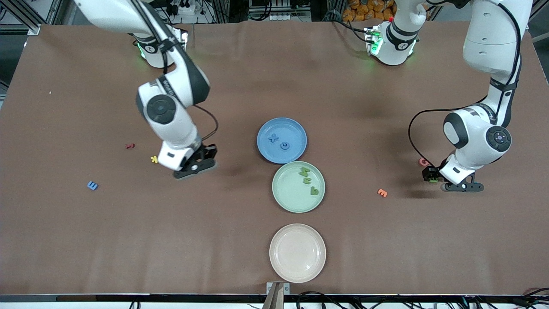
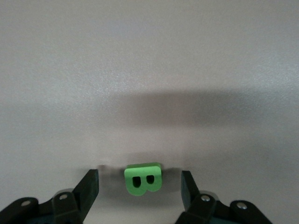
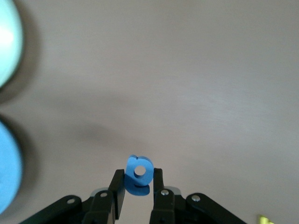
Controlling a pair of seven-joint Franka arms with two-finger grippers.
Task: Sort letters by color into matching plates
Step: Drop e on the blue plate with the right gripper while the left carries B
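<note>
Right gripper (image 3: 136, 191) jaws clamped a light, stiff blue letter (image 3: 138, 171) by its side edges; left gripper (image 2: 140, 189) jaws stood apart around a green letter (image 2: 143, 178) on the tabletop (image 2: 149, 70).

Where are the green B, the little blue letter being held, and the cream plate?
green B (image 2: 142, 179), left wrist view, its face.
blue letter (image 3: 138, 171), right wrist view, beside its hole.
cream plate (image 1: 318, 253), front view, its rim.

1. A robotics lab is shown: two white arms (image 1: 171, 107) are bolted at the edge of one broad brown table (image 1: 85, 236).
2. Aluminium framing (image 1: 25, 17) is seen along the top, with power strips (image 1: 180, 8) and bundled cables (image 1: 326, 296) hung about.
3. Green status lights (image 1: 374, 45) are lit at the bases.
4. Plates (image 1: 297, 253) and small foam letters (image 1: 92, 185) are laid out as test props, nothing homely.
</note>
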